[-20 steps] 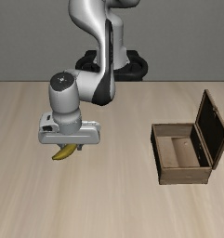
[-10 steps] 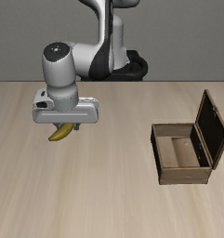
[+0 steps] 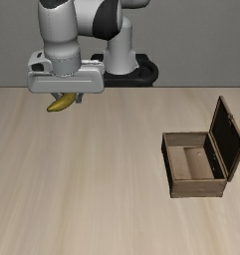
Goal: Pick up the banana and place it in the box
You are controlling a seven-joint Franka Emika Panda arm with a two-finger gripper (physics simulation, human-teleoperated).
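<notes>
Hanging just under the gripper [image 3: 64,96], the banana [image 3: 59,103] is sitting between the two fingers, which are squeezing it from both sides. The arm [image 3: 67,30] is pointing straight down, holding the banana up above the table [image 3: 102,189] on the exterior view's left, well apart from the open box [image 3: 199,187].

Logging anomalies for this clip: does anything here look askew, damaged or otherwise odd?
Nothing stands out. The tool holds the banana clear of the table, and the box sits upright at the exterior view's right, lid open.
</notes>
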